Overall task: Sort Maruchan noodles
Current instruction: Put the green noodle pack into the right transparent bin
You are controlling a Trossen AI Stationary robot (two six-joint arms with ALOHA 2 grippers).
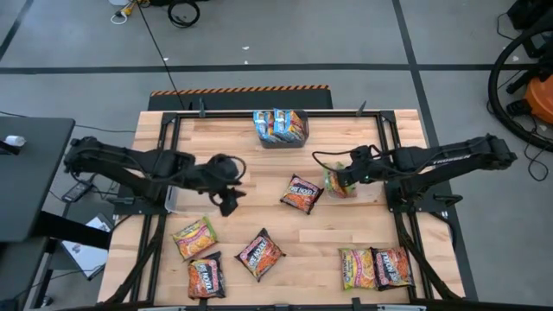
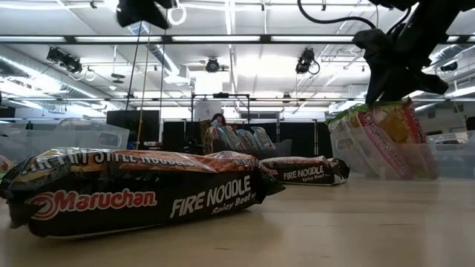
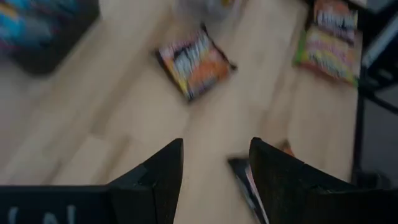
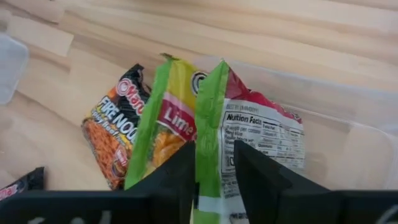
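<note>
Nearest the low camera a dark Fire Noodle packet (image 2: 141, 196) lies flat on the surface (image 2: 356, 230). The relation that matters is at the right claw (image 4: 214, 177). Its fingers straddle the top edge of a green-edged packet (image 4: 249, 143) that stands on edge, long axis upright, directly below the claw. A second green lime packet (image 4: 165, 124) stands just beside it. Both appear to stand inside a clear tub (image 4: 348, 143) at the right side of the surface. The jaws stand narrowly apart on either side of the edge, and I cannot tell whether they pinch it or have let go.

The left claw (image 3: 214, 168) hangs open above bare wood on the left half of the surface. From there a dark packet (image 1: 301, 193) lies ahead near the middle, flat and turned diagonal. The remaining loose packets (image 1: 225, 255) lie along the near edge, closer to the left arm. A pair (image 1: 377, 267) lies at the right corner, nearer the right arm.
</note>
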